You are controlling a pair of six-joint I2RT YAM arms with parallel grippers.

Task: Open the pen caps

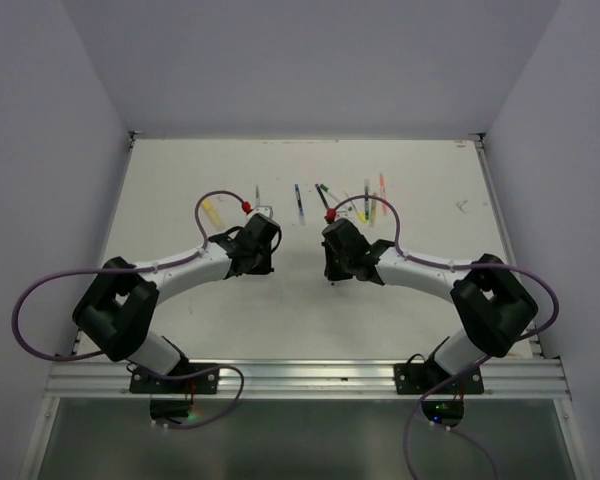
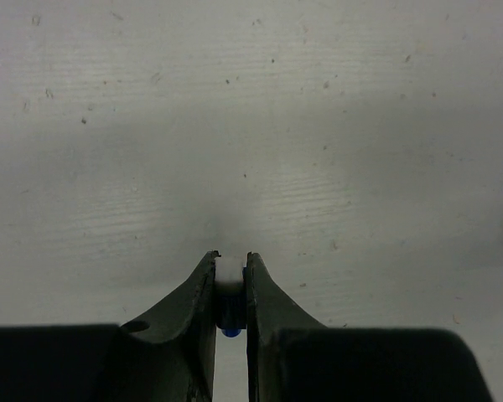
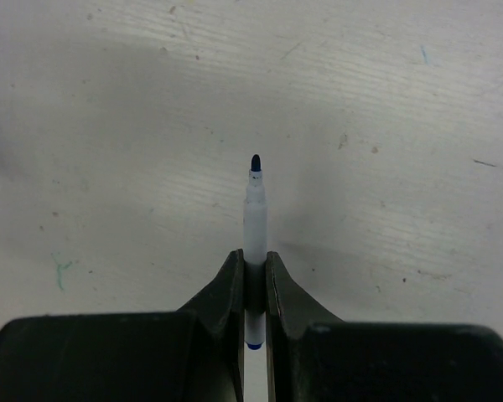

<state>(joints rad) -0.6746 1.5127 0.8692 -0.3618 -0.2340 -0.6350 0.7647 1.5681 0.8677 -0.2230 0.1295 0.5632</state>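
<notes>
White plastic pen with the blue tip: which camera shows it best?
Right wrist view: the white plastic pen sticks out from closed jaws, blue tip bare. Left wrist view shows only a stubby blue cap; from above it cannot be made out.

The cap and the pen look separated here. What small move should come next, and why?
Probably lower the right hand and lay its white pen on the table. The pen's blue tip is bare, and the left hand pinches the blue cap separately, so this pen seems done. Other pens lie farther back.
</notes>
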